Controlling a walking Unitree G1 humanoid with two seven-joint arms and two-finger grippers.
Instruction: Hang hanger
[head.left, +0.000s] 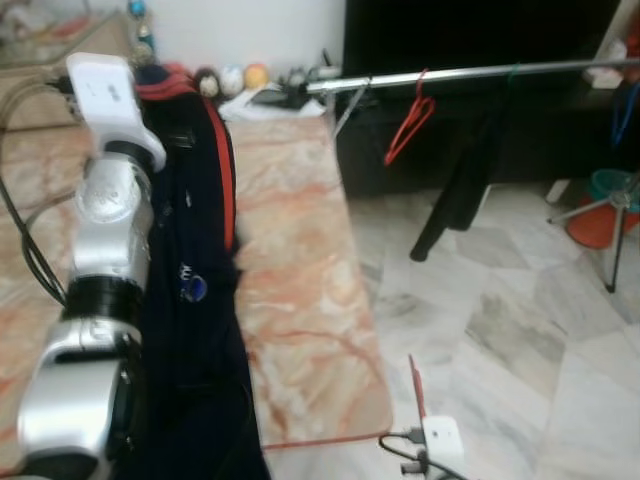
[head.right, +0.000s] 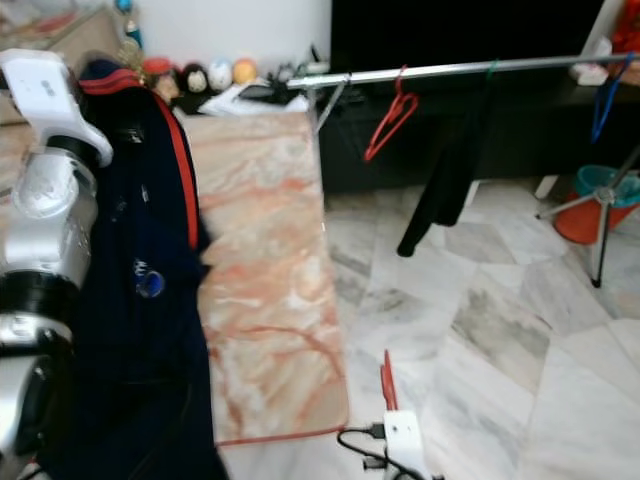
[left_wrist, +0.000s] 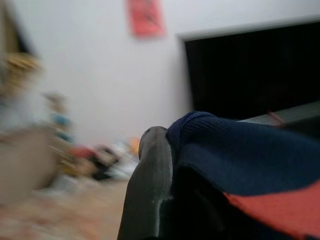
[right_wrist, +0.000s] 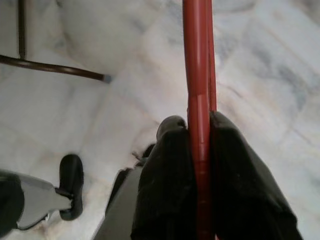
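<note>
Right wrist view has the right gripper (right_wrist: 200, 145) clamping a red hanger (right_wrist: 198, 75) (left gripper (left_wrist: 165, 165) pinches the navy garment (head.left: 195, 300)).

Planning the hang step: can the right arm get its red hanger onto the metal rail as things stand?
Probably not yet: the right pincer, shut on the red hanger, sits low at about table-top height, and the metal rail lies well ahead across open marble floor.

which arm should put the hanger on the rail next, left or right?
Right, probably. The right gripper is clamped on a red hanger, low on the rail's side. The left gripper holds up the navy garment over the table.
</note>
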